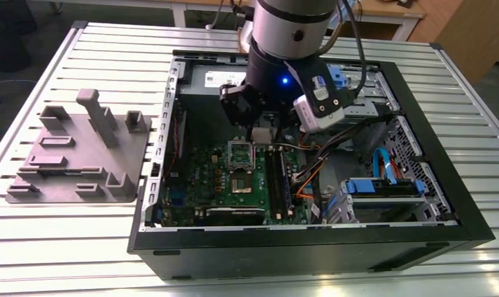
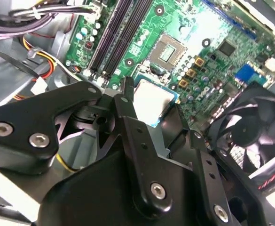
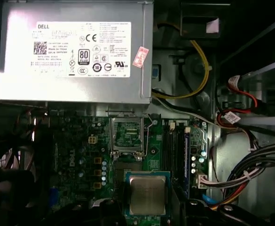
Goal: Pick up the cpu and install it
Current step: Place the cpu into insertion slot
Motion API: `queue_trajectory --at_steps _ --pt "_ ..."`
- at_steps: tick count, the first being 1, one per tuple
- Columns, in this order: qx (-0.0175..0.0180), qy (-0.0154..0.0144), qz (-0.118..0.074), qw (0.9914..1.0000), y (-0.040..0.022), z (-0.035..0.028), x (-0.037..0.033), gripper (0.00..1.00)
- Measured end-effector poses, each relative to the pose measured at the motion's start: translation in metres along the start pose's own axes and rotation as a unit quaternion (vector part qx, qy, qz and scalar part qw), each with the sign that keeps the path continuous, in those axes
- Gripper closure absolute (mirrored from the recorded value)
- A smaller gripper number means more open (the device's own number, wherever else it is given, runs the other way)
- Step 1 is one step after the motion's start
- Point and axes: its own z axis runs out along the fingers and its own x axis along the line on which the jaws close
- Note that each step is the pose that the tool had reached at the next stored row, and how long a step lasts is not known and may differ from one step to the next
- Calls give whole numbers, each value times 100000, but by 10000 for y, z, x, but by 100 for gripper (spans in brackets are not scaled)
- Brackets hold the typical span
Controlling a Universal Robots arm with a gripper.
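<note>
The cpu [image 3: 147,194], a small square chip with a silvery top and a thin pale edge, hangs just above the green motherboard [image 3: 76,150], with my gripper [image 3: 147,207] shut on it. In the second wrist view the black fingers [image 2: 126,96] press on two opposite edges of the cpu [image 2: 152,99]. The open socket [image 2: 168,49] lies bare a short way beyond the chip, with its silver frame [image 3: 127,134] flipped up. In the exterior view my gripper [image 1: 262,135] hangs inside the open computer case, over the raised frame [image 1: 241,153].
A grey power supply box [image 3: 76,52] sits beside the socket. Memory slots [image 2: 118,33] and cable bundles [image 3: 250,165] run along one side and a black fan [image 2: 250,132] along the other. The case walls [image 1: 316,238] ring the board. A grey fixture plate [image 1: 80,154] lies at the exterior view's left.
</note>
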Motion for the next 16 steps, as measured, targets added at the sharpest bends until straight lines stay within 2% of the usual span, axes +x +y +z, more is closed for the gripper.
queue_trajectory --at_steps 2,4,9,11,14,16 --pt "31 67 -984 99995 -6 26 5 53" --pt "24 76 -1020 99995 -16 50 18 53" --pt "3 69 -882 99996 -137 122 49 53" --pt "59 62 -780 99997 -146 158 79 53" --pt "363 36 231 99999 -142 214 101 53" --pt "402 34 364 99999 -143 251 126 53"
